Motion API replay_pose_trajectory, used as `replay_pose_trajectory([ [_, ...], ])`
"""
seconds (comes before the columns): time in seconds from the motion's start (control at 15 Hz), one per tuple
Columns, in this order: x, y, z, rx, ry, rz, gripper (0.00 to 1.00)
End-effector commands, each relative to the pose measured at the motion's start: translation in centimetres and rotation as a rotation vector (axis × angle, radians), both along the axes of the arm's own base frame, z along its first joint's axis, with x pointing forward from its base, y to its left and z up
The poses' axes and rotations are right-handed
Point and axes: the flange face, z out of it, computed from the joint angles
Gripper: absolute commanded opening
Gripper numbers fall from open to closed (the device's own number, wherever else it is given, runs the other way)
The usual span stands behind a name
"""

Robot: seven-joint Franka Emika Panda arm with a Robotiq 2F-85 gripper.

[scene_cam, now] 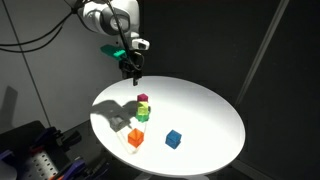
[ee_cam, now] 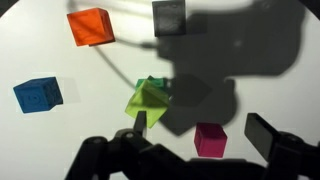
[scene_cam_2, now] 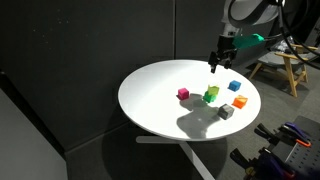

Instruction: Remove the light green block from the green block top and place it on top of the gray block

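While the end effector (scene_cam: 129, 68) hangs in the air above the round white bench (scene_cam: 210, 110) with its jaws spread wide and nothing between them, the light green block (ee_cam: 143, 100) sits on top of the green block (ee_cam: 158, 84), near the middle of the bench and clear of the fingers. Being a cube, it has no long axis. In the wrist view it lies flat but twisted against the green block beneath, its edges running diagonally and one corner pointing toward about 7 o'clock, so that a strip of the darker green shows at its 1 o'clock side. Seen from the stack in that view, the gray block (ee_cam: 168, 15) stands at 12 o'clock in shadow, an orange block (ee_cam: 90, 26) at 11 o'clock, a blue block (ee_cam: 37, 95) at 9 o'clock and a magenta block (ee_cam: 210, 139) at 4 o'clock, each apart from the others.
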Motion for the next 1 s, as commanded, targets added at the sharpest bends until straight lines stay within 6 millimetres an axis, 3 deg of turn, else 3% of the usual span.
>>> replay_pose_trajectory([
  [0.0, 1.3, -0.7, -0.7, -0.001, 0.012, -0.036, 1.00],
  [0.07, 0.4, -0.3, -0.7, 0.000, 0.014, -0.010, 1.00],
  [0.6, 0.8, -0.5, -1.1, 0.000, 0.019, -0.014, 1.00],
  [0.93, 2.1, -2.1, -1.3, -0.010, 0.040, -0.058, 1.00],
])
